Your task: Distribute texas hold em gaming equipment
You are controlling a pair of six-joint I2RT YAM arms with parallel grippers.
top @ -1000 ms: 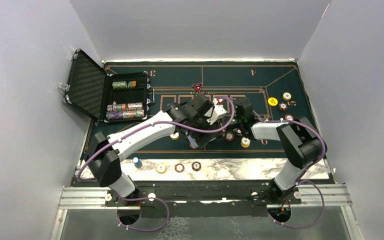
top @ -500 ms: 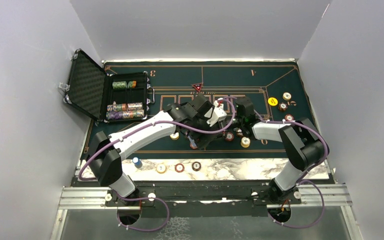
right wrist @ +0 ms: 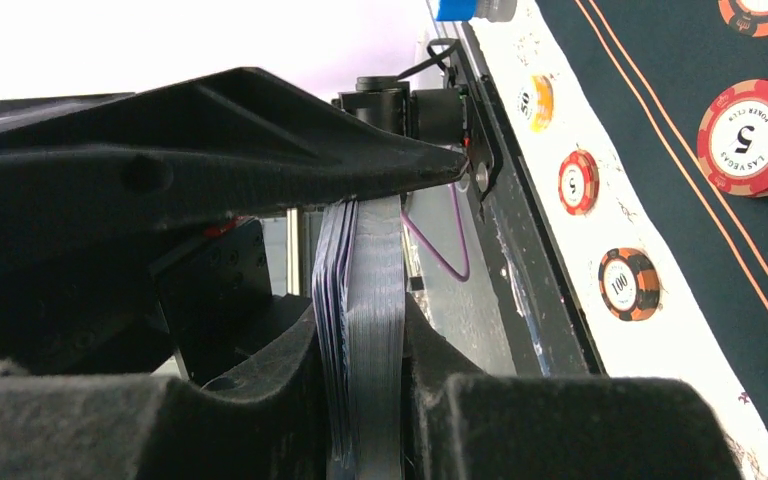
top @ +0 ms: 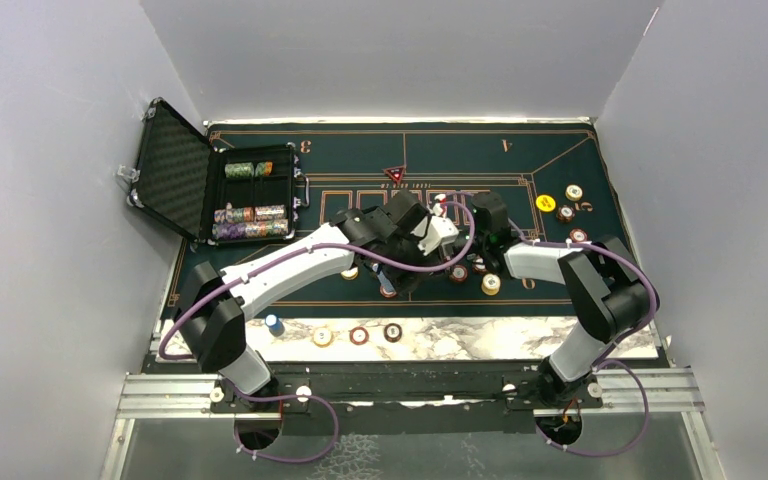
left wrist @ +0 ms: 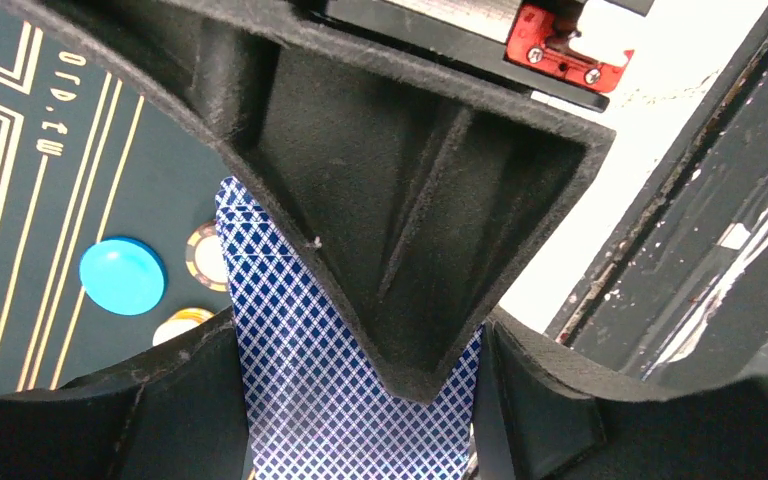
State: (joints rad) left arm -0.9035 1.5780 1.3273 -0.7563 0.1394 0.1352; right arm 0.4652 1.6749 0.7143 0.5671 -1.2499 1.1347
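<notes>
Blue-backed and diamond-patterned, the card (left wrist: 300, 400) sits between our left fingers (left wrist: 410, 220), which stand a card's width apart at its side edges. Our right fingers (right wrist: 260, 150) are closed on the rest of the deck (right wrist: 360, 330), holding it edge-on above the green mat (top: 460, 150). To do this well, we judge the pull should run flat along the card's face, slowly enough that only one sheet slides free. The right grip needs to be firm, and we should clear the chips (top: 491, 284) below before setting the card down.
</notes>
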